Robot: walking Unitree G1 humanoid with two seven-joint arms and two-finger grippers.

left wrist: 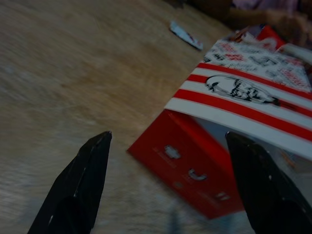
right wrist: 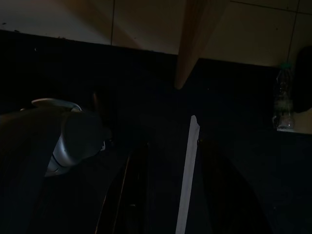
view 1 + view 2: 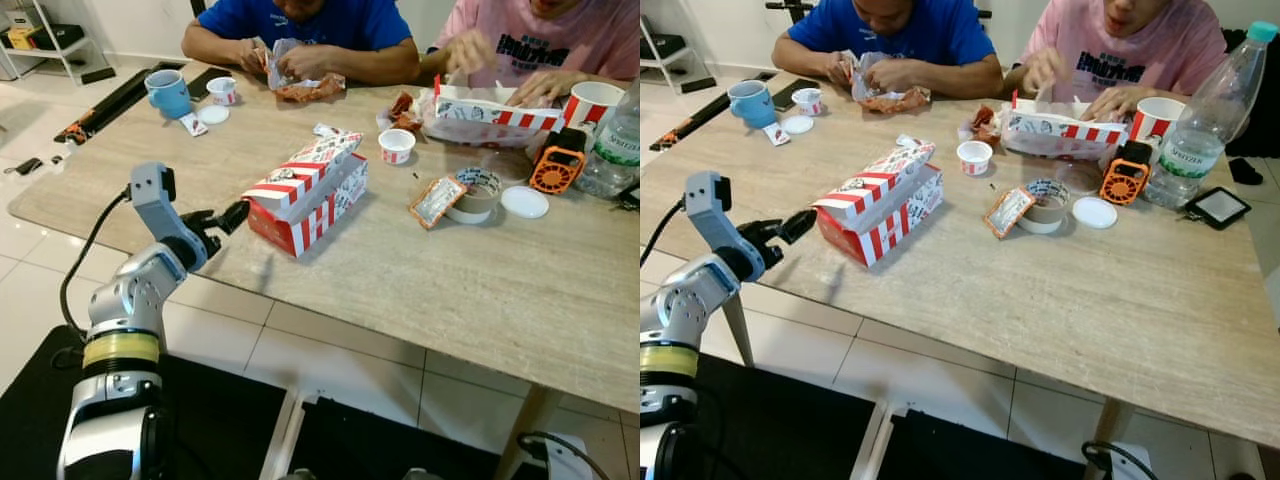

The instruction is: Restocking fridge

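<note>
left gripper (image 3: pixel 228 218) spread wide and empty, at the table (image 3: pixel 420 290) edge just beside a red-striped box (image 3: pixel 310 195); tape roll (image 3: pixel 476 194), cups and two seated people beyond.

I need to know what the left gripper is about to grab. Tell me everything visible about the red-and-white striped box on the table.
The striped box is a cardboard takeaway carton, red with white stripes and a printed face logo on its lid. The lid is partly raised and tilted, leaving a gap above the red base. It rests flat on the wooden table, near the edge closest to the robot, apart from the other items. The left gripper is open just beside its near corner, a fingertip touching the lid.
</note>
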